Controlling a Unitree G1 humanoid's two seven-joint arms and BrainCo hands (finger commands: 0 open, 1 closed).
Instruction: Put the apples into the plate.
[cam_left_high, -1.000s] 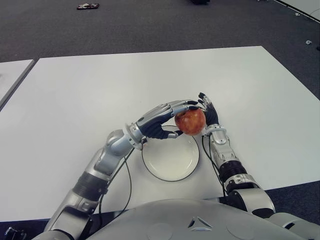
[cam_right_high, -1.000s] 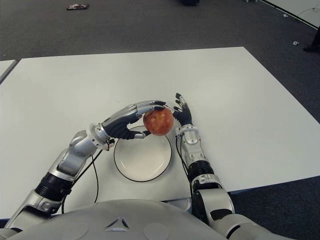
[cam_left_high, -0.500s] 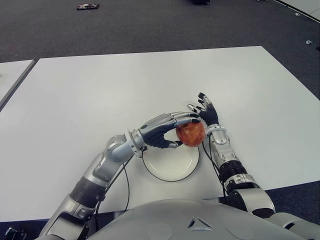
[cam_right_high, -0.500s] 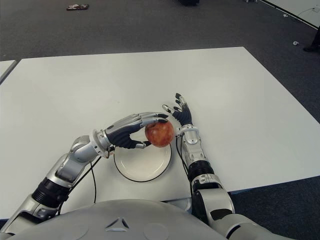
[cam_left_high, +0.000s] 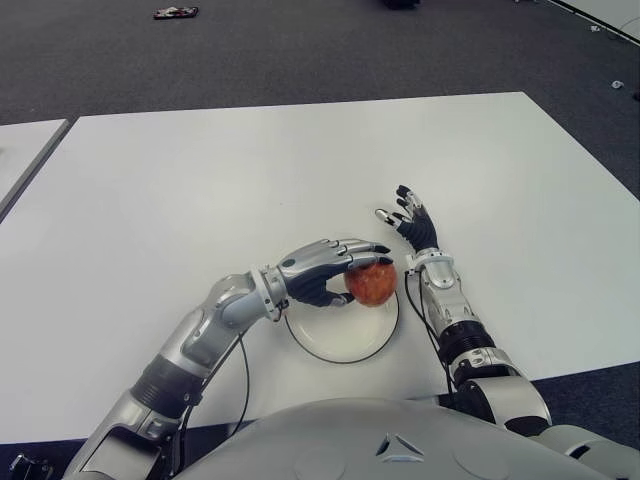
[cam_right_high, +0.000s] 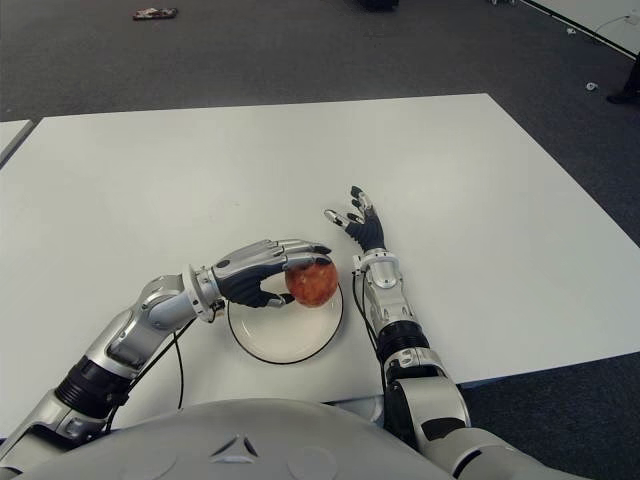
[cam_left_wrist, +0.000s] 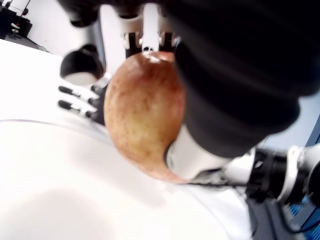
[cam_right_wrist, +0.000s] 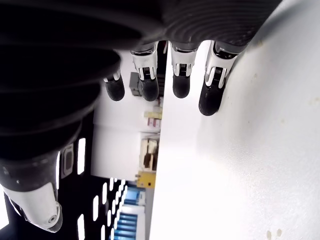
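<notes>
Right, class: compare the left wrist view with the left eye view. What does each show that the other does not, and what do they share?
Only the left wrist view shows, from close by, the apple low against the plate's white surface; actual contact cannot be told.

Only the left eye view shows the whole white table, the dark floor beyond it, and most of the plate's round rim.

Both show the left hand grasping the apple over the plate, and the right hand, fingers spread, beside the plate's right.
</notes>
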